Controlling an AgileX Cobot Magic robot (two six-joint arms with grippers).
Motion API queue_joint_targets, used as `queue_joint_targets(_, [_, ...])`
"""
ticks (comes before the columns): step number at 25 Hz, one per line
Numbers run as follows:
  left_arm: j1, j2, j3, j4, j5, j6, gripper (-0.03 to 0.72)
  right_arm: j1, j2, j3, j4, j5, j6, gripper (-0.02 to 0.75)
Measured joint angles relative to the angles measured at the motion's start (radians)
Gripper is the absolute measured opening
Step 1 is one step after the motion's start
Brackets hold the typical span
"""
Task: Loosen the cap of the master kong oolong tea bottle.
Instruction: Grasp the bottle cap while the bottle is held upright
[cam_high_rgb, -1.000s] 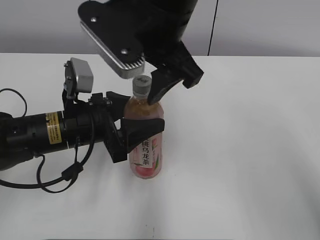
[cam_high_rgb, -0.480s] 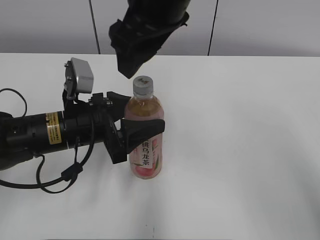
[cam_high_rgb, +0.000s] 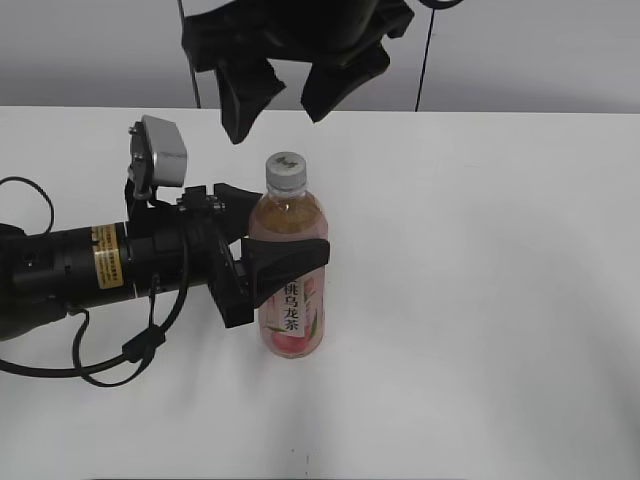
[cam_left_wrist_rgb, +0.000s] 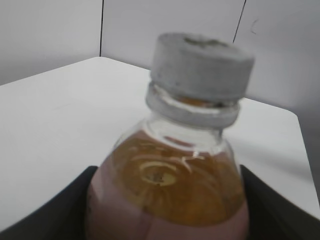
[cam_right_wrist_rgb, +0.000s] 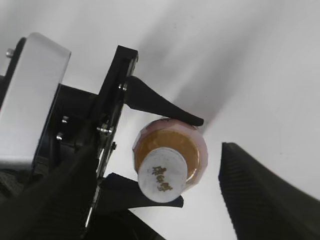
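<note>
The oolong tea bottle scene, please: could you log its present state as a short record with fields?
bottle: master kong oolong tea bottle upright on the white table
cap: cap on the neck, nothing touching it
left gripper: left gripper shut on the bottle's body from the side
right gripper: right gripper open, above the cap, apart from it

Clear plastic bottle (cam_high_rgb: 290, 280), matt cap (cam_high_rgb: 286, 169)

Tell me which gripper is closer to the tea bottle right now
Left. The left gripper is clamped around the master kong oolong tea bottle at mid-body, touching it. The right gripper hangs open above the cap, clear of it.
</note>
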Motion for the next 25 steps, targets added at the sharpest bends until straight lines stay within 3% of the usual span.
queue_joint_targets(15, [0.000,0.000,0.000,0.003,-0.001,0.000,0.461,0.000,0.000,0.086,0.023,0.001,0.052,0.484])
queue_joint_targets(25, [0.000,0.000,0.000,0.007,-0.001,0.000,0.461,0.000,0.022,0.086,0.018,0.001,0.007,0.280])
